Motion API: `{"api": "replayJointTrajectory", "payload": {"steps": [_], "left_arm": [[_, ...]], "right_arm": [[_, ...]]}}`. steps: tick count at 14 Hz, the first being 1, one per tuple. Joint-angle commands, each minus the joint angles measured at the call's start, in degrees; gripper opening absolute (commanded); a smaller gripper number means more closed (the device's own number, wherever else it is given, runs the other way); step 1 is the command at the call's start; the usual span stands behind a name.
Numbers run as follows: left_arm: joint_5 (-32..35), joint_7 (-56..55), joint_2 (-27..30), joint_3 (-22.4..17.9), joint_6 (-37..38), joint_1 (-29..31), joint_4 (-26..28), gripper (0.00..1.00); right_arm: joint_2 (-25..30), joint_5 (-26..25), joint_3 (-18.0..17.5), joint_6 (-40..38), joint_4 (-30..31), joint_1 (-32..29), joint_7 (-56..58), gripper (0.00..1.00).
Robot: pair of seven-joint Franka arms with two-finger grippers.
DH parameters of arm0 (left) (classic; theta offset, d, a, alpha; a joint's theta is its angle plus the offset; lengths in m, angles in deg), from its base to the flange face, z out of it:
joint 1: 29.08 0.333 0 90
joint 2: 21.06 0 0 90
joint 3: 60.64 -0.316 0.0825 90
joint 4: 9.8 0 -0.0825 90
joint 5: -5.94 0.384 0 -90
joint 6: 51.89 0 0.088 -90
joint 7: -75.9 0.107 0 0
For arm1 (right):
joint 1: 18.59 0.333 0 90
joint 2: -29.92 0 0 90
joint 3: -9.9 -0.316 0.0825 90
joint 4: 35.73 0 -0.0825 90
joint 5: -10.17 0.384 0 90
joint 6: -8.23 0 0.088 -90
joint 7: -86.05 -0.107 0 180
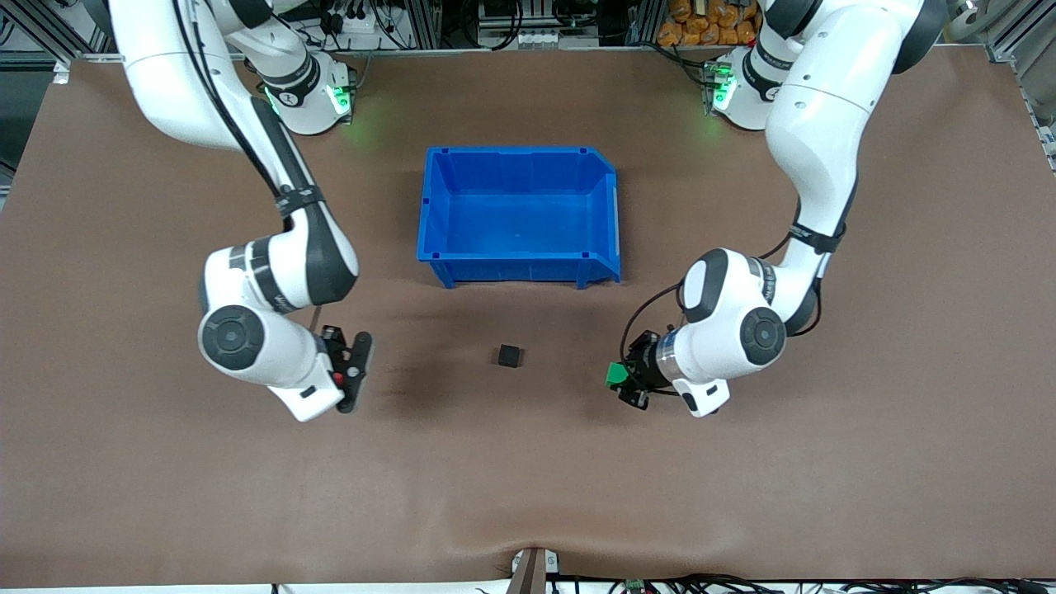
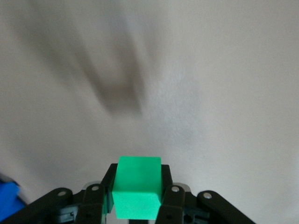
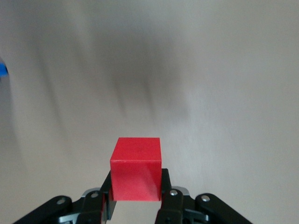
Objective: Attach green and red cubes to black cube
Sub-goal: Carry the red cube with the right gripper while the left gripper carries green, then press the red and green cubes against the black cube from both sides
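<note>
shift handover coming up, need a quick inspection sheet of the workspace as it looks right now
surface: brown table mat, a slight ripple at its edge nearest the front camera
job's things: black cube alone on the mat; green cube and red cube each held
clutter: blue bin, farther from the front camera than the black cube
grippers: left pincer shut on green cube; right pincer shut on red cube
cables: black cable looping by the left wrist
surroundings: frames and wiring past the table edges
</note>
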Motion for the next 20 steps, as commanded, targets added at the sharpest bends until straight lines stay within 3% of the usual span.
{"api": "replayJointTrajectory", "payload": {"steps": [1,4,20], "left_arm": [[-1.3,-6.2,-3.4,-0.3,-5.2,-3.6,-3.0,0.0],[-1.3,-10.6,-7.1,-0.3,-6.1,-6.5,-6.8,0.0],[-3.4,-18.8,-10.1,0.5,-7.9,-10.3,-6.9,0.0]], "right_arm": [[-4.7,3.6,0.3,-0.9,-5.9,2.2,-0.6,0.0],[-6.9,3.8,0.3,-0.7,-8.1,4.9,-4.7,0.0],[-10.6,5.0,0.4,1.9,-7.3,10.6,-12.4,0.0]]}}
